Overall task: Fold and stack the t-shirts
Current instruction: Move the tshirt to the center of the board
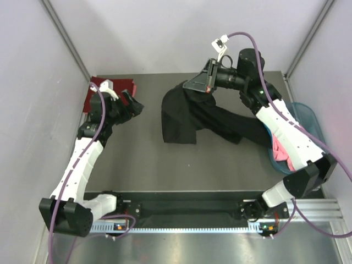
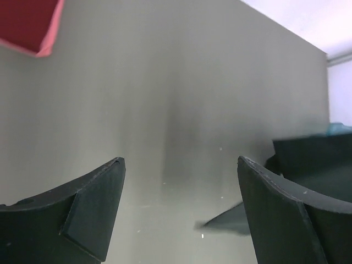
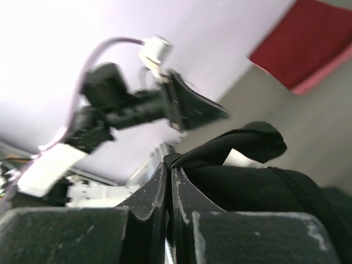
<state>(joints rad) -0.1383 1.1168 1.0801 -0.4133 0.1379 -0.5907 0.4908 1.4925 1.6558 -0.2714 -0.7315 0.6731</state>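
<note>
The large black t-shirt (image 1: pixel 181 118) hangs and drapes over the middle of the table, trailing right to the teal basket. My right gripper (image 1: pixel 193 86) is shut on its upper edge at the back of the table; the right wrist view shows the jaws (image 3: pixel 169 165) pinched on a black fold (image 3: pixel 236 146). A folded dark red t-shirt (image 1: pixel 113 88) lies at the back left and shows in the right wrist view (image 3: pixel 308 41) and in the left wrist view (image 2: pixel 25 22). My left gripper (image 1: pixel 133 104) is open and empty beside it, above bare table (image 2: pixel 179 162).
The teal plastic basket (image 1: pixel 305 113) stands at the right edge with pink cloth (image 1: pixel 281 151) in it, partly under my right arm. Grey walls close in the back and both sides.
</note>
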